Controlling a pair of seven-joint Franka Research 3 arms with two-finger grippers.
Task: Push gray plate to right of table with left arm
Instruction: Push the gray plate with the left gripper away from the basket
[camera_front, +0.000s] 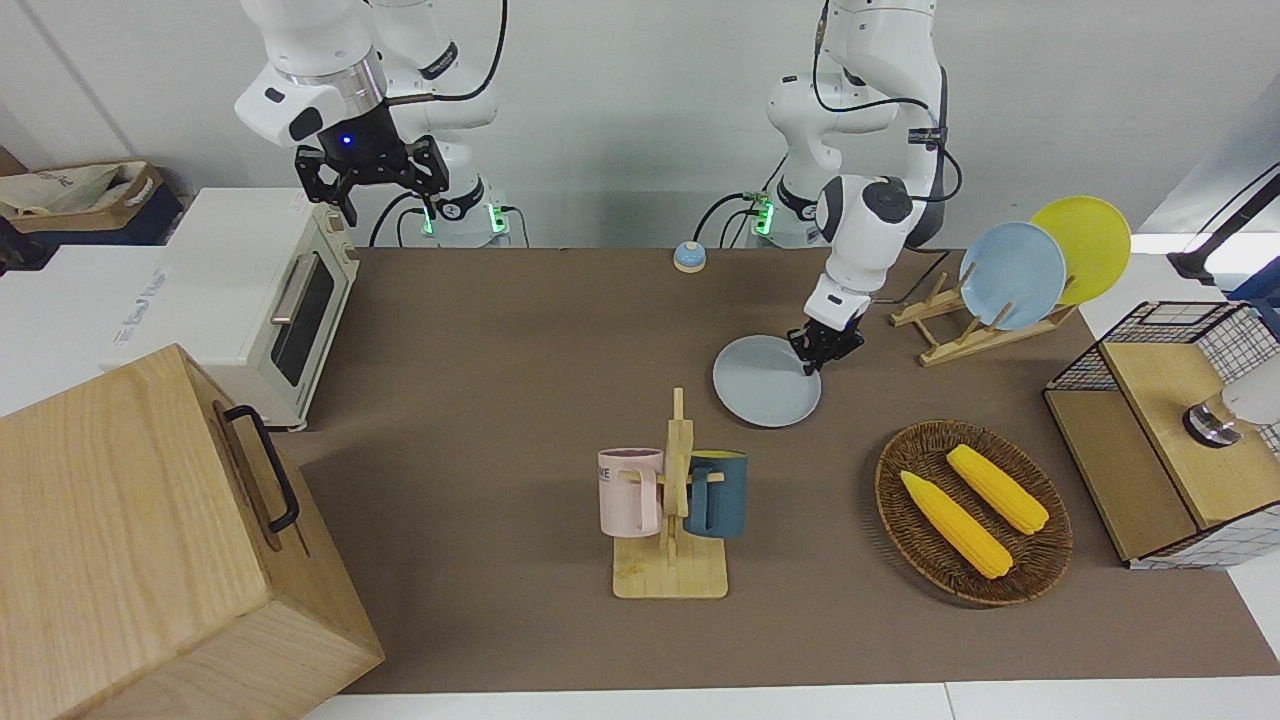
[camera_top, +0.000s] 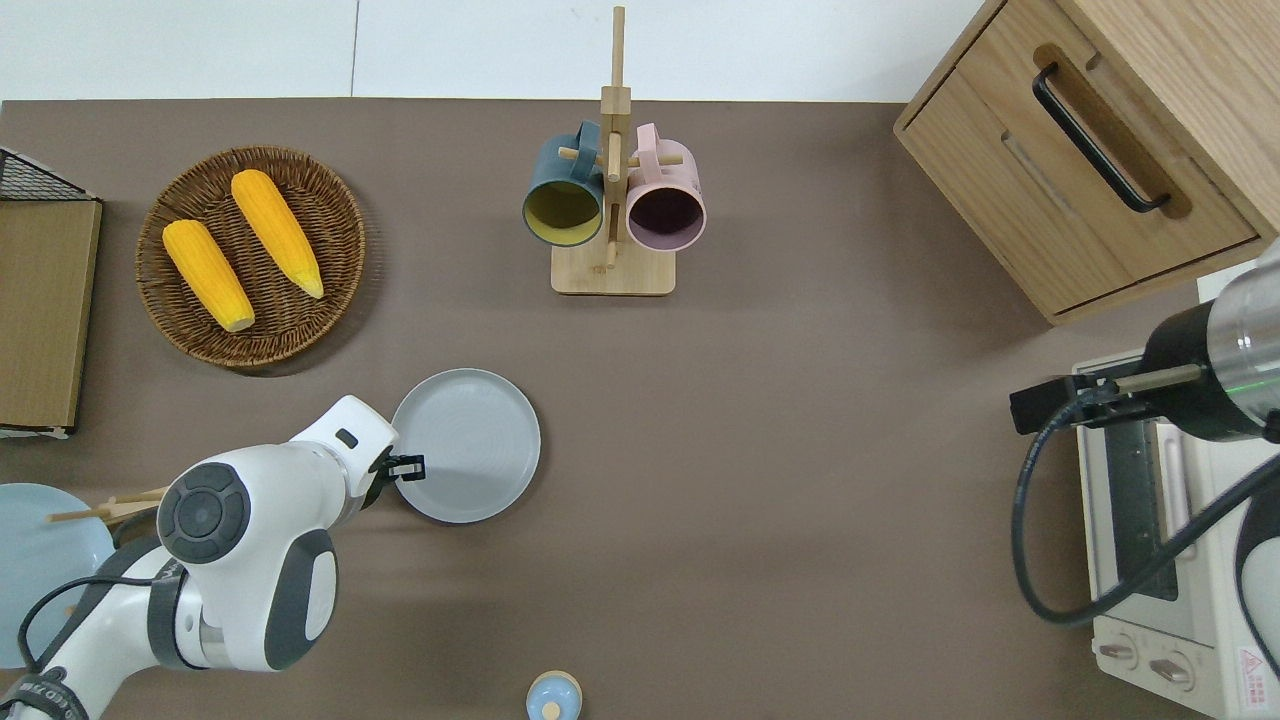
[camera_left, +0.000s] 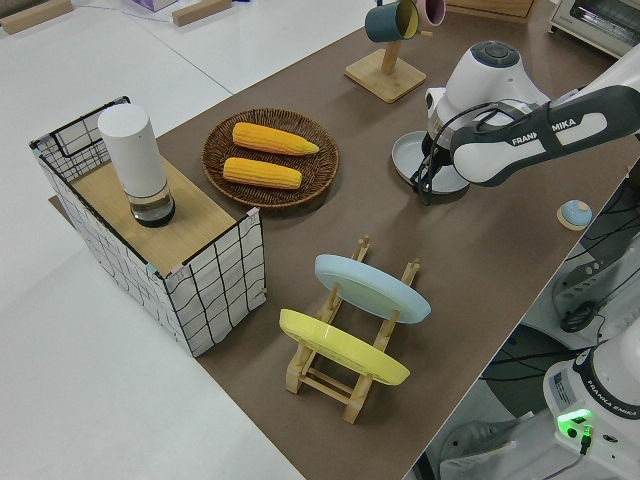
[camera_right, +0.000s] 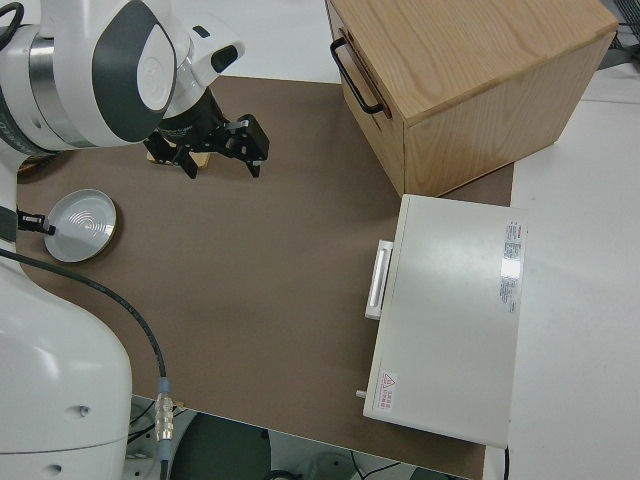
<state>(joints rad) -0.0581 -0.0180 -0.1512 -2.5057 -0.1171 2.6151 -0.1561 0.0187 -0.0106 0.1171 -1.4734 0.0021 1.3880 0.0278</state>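
The gray plate (camera_front: 765, 385) (camera_top: 470, 440) (camera_right: 85, 225) lies flat on the brown table (camera_front: 500, 400), nearer to the robots than the mug stand. My left gripper (camera_front: 815, 360) (camera_top: 405, 466) (camera_left: 425, 190) is low at the plate's rim, on the side toward the left arm's end of the table, touching it. Its fingers are shut and hold the rim. My right arm is parked, its gripper (camera_front: 372, 185) (camera_right: 215, 150) open and empty.
A mug stand (camera_front: 672, 500) with two mugs is farther out than the plate. A wicker basket (camera_front: 890, 480) of corn, a plate rack (camera_front: 960, 335) and a wire shelf (camera_front: 1160, 450) fill the left arm's end. A toaster oven (camera_front: 270, 300) and wooden cabinet (camera_front: 150, 540) stand at the right arm's end.
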